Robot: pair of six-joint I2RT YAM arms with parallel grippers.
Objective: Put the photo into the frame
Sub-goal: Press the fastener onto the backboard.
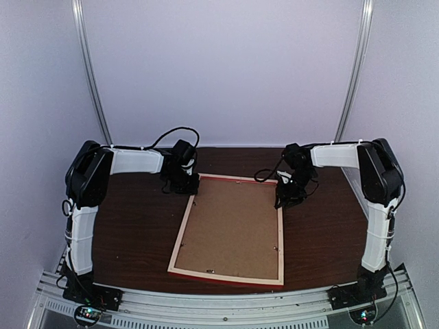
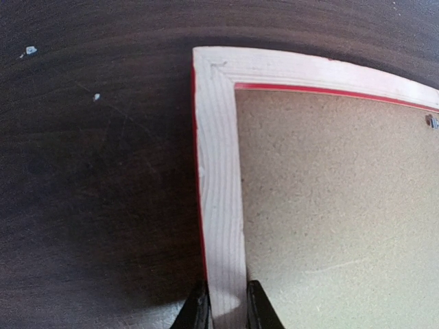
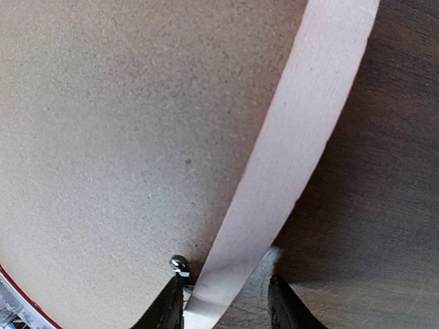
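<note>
The frame (image 1: 180, 236) lies back-up on the dark table, pale wood upward with red showing at its edges. A plain brown backing board (image 1: 233, 229) fills its opening. The photo is hidden. My left gripper (image 1: 188, 189) is at the frame's far left corner, and in the left wrist view it (image 2: 228, 312) is shut on the left strip (image 2: 223, 171). My right gripper (image 1: 282, 203) is at the far end of the right strip. In the right wrist view it (image 3: 226, 312) straddles that strip (image 3: 295, 137), open, with a gap between the strip and the right finger (image 3: 282, 308).
Small metal tabs (image 3: 180, 264) (image 2: 431, 122) stick out over the backing board at the frame's inner edge. The wooden table (image 1: 130, 226) shows on both sides of the frame. A metal rail (image 1: 219, 301) runs along the near edge, and white walls stand behind.
</note>
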